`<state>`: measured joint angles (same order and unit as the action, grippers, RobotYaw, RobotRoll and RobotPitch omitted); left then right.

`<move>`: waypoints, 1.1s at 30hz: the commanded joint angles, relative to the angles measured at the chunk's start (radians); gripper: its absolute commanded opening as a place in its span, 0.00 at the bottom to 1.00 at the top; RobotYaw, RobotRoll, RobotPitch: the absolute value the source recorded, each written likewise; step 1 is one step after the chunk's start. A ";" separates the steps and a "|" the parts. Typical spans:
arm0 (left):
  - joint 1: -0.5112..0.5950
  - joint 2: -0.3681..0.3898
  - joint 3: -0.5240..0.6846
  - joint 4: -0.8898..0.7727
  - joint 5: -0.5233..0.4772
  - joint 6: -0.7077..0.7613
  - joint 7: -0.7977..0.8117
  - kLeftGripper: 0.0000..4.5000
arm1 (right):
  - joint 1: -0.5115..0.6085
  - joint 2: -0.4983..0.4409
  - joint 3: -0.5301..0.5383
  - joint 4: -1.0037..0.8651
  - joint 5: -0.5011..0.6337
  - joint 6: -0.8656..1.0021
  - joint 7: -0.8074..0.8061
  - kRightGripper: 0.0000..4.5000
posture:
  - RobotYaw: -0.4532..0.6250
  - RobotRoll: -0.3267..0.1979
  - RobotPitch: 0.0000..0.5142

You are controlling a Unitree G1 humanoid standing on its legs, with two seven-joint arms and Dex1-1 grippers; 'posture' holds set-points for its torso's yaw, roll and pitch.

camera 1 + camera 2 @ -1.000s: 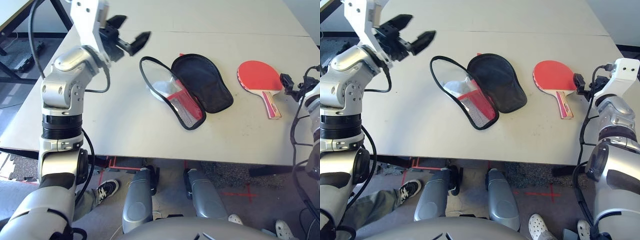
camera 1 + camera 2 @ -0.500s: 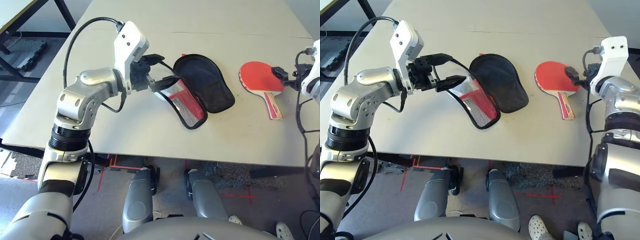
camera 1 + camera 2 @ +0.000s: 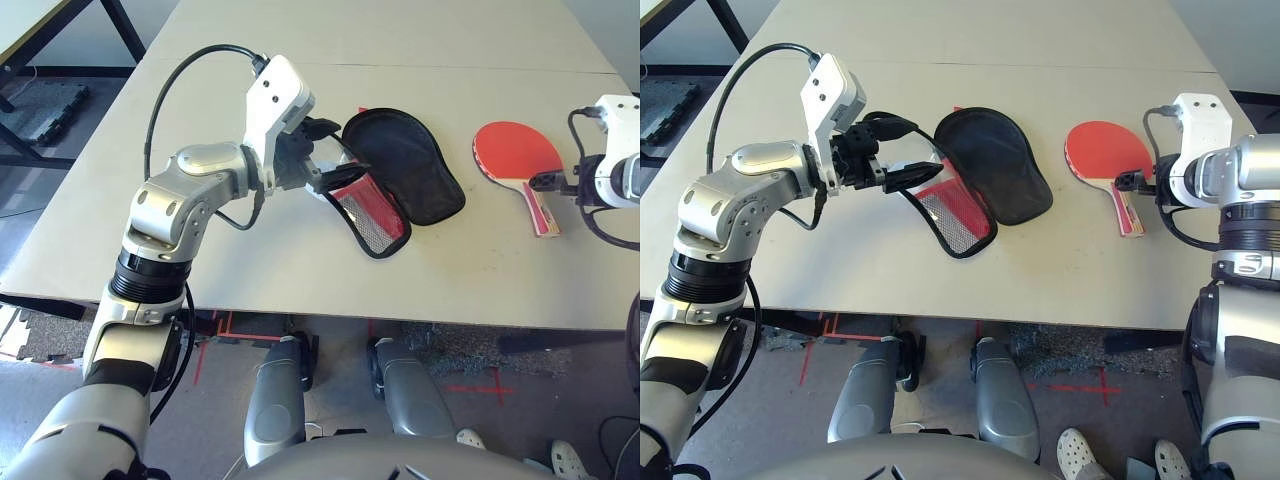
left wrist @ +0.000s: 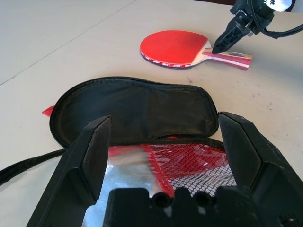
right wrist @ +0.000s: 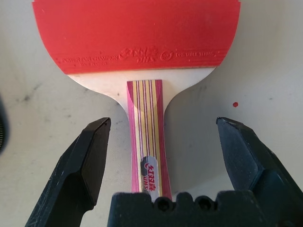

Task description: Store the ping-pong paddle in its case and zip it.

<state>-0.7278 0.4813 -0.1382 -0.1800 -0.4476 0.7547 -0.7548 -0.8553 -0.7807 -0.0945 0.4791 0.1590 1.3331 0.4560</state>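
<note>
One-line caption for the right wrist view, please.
Open right pincer poised over the ping-pong paddle, its fingers straddling the striped handle without touching it.

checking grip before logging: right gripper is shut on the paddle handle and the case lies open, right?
Not shut. In the right wrist view the right gripper stands open, its fingers either side of the paddle handle without touching it. The case does lie open.

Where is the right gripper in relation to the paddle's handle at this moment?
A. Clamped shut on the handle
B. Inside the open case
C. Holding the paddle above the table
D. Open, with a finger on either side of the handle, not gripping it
D: in the right wrist view the right gripper stands open, its fingers well apart from the handle of the ping-pong paddle, which lies flat on the table.
</note>
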 commanded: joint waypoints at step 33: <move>0.044 0.007 -0.031 -0.020 0.038 0.001 -0.002 1.00 | -0.009 0.229 0.071 -0.307 0.019 -0.102 -0.079 0.23 | 0.40 0.62 0.35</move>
<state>-0.6948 0.4831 -0.1540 -0.1824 -0.4232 0.7534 -0.7470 -0.8479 -0.5698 -0.0490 0.2186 0.1619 1.2091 0.3704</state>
